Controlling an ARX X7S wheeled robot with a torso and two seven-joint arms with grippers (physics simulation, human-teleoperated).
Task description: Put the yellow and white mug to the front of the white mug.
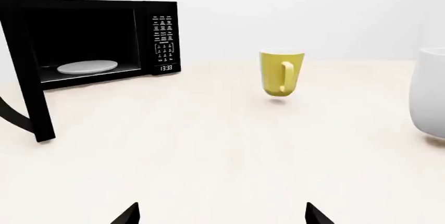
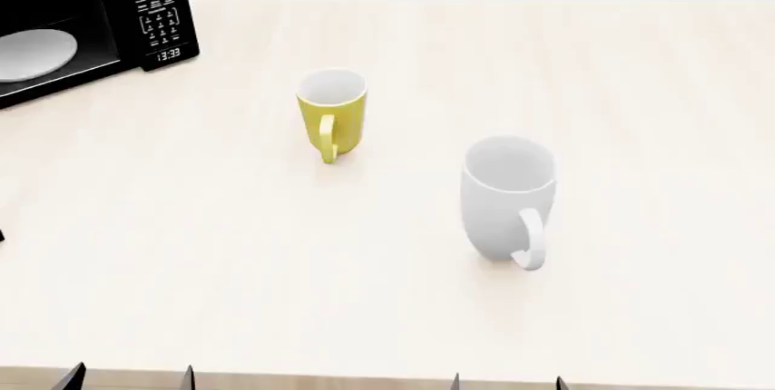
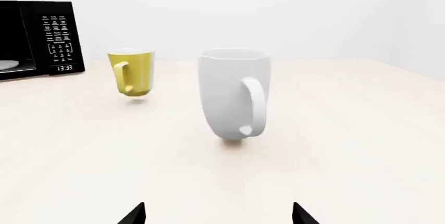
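From the left wrist, the yellow and white mug (image 1: 282, 73) stands upright on the table (image 1: 208, 151), yellow handle facing the camera, between the open microwave (image 1: 90, 39) and the white mug (image 1: 431, 94); the left gripper (image 1: 221, 214) shows two fingertips spread apart. The head view puts the small mug (image 2: 330, 113) behind and left of the white mug (image 2: 507, 195), well apart. From the right wrist, the white mug (image 3: 233, 96) stands nearest, and the right gripper (image 3: 219, 213) is likewise parted, holding nothing.

Small yellow and white mug (image 2: 330, 113) upright, handle frontward, well apart from taller upright white mug (image 2: 506, 195)
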